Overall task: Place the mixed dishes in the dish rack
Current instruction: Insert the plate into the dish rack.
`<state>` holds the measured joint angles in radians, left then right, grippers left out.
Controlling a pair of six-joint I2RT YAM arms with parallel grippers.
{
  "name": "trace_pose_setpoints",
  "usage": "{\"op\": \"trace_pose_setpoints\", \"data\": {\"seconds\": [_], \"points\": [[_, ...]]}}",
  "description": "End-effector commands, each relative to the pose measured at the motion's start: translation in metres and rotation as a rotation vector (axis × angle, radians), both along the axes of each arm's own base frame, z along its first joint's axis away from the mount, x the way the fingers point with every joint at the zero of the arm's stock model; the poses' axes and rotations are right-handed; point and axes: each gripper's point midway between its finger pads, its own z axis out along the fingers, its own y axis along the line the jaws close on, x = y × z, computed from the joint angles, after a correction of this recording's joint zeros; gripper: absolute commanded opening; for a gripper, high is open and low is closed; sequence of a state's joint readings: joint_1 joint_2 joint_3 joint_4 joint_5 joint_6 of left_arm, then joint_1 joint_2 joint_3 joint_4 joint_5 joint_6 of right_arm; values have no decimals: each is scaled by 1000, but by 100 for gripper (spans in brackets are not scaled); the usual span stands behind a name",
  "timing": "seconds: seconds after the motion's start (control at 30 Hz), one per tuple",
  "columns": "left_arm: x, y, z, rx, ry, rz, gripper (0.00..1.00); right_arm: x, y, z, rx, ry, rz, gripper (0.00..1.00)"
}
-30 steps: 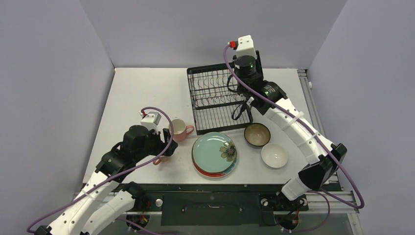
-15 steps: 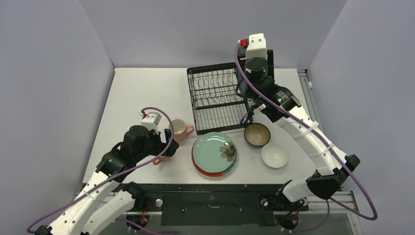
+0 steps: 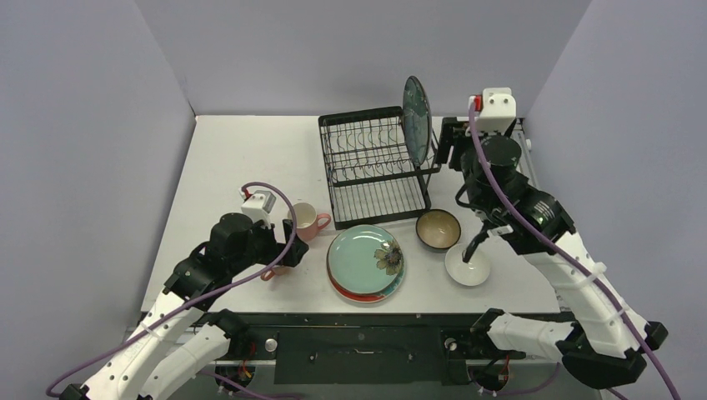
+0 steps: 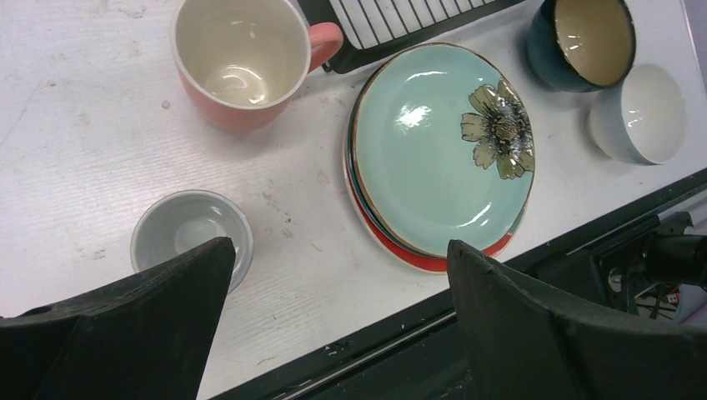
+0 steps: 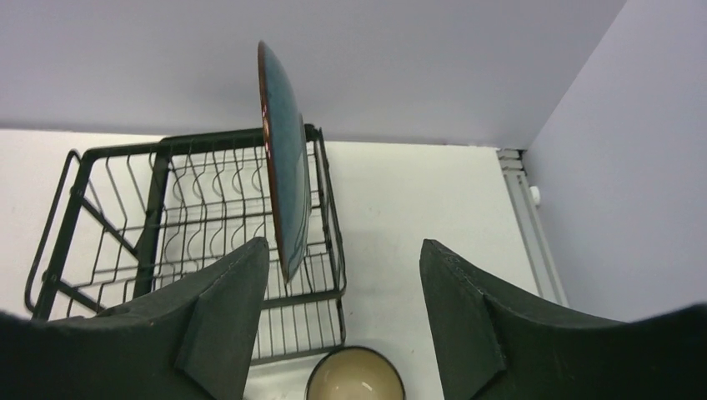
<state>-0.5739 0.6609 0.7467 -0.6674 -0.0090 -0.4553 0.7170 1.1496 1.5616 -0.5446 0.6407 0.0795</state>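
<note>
R gripper (image 5: 342,247) withdrew, wide; teal plate (image 3: 416,122) upright in rack (image 3: 371,197); L gripper (image 4: 339,250) wide.

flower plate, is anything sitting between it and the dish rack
Nothing visible does. The flower plate lies on top of its stack right at the front edge of the dish rack. The pink mug sits to its left, the brown bowl to its right. A teal plate stands at the rack's right end.

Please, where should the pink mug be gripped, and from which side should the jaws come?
Probably its wall at the rim, from above: the pink mug stands upright and empty, so one jaw fits inside, one outside. Avoid the handle, which points toward the dish rack.
</note>
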Motion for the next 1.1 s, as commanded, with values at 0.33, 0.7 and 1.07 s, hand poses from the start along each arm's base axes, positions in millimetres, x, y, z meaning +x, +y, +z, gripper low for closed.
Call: {"op": "trace_pose_setpoints", "data": {"seconds": [0.33,0.7,1.07], "points": [[-9,-27,41,-127,-44,-137,96,-70,-12,-56,237,109,158,63],[-24,-43,35,-188,40,-183,93,-90,-9,-126,213,291,182,62],[-29,-66,-5,-125,142,-121,83,-99,27,-192,197,465,262,57]]}}
